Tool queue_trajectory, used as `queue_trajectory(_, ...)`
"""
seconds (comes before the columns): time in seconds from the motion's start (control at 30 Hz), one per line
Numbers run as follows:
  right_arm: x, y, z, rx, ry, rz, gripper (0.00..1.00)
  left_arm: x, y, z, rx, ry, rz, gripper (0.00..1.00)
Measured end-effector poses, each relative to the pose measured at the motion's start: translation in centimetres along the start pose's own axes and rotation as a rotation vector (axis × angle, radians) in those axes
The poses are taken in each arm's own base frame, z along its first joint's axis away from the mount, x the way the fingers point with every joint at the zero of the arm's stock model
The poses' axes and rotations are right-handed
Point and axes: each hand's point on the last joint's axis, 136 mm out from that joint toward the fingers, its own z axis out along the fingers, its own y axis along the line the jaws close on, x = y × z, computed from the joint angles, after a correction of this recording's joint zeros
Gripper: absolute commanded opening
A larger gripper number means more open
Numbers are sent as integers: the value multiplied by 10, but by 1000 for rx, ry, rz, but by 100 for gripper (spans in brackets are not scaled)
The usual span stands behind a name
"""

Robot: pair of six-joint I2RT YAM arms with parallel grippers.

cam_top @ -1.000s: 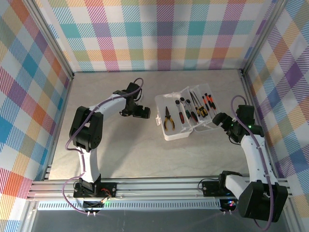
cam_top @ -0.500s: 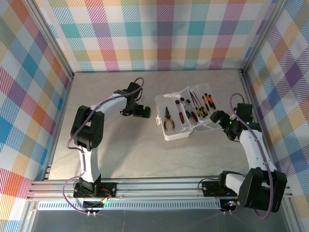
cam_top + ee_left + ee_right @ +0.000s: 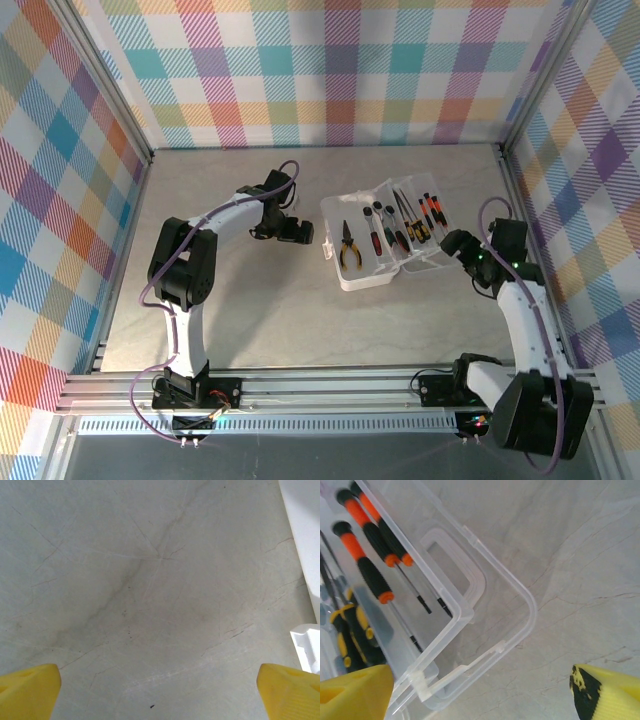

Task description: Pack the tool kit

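Observation:
The tool kit's clear case (image 3: pixel 385 236) lies open mid-table. Yellow-handled pliers (image 3: pixel 348 246) rest in its left half, and orange-and-black screwdrivers (image 3: pixel 430 210) in its right half. My left gripper (image 3: pixel 300 233) hovers just left of the case, open, over bare table (image 3: pixel 160 605); the case's white edge (image 3: pixel 302 555) runs along the right of that view. My right gripper (image 3: pixel 452 245) is at the case's right corner. In the right wrist view that gripper (image 3: pixel 480 692) is open, its yellow fingertips (image 3: pixel 355 690) straddling the clear corner and latch (image 3: pixel 422 685), beside the screwdrivers (image 3: pixel 370 575).
Grey marbled table top (image 3: pixel 280 310) spreads in front of and to the left of the case. Checked walls with metal frame posts (image 3: pixel 515 190) close in the sides and back. The right post stands close behind my right arm.
My right gripper has barely moved. My left gripper has barely moved.

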Motion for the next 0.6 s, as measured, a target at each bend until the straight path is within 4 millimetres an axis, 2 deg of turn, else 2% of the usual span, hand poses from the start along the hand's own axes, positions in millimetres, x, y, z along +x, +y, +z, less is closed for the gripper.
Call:
queue_trajectory(0.13, -5, -7, -15, 30, -54, 12, 89, 0, -1, 0, 5, 1, 0, 100)
queue_trajectory(0.3, 6, -26, -14, 109, -27, 64, 85, 0, -1, 0, 7, 2, 0, 100)
queue_trajectory(0.43, 22, -40, -4, 144, 22, 108, 79, 0, -1, 1, 7, 4, 0, 100)
queue_trajectory(0.6, 46, -54, 21, 171, 123, 161, 70, -3, -2, 0, 10, -5, 1, 100)
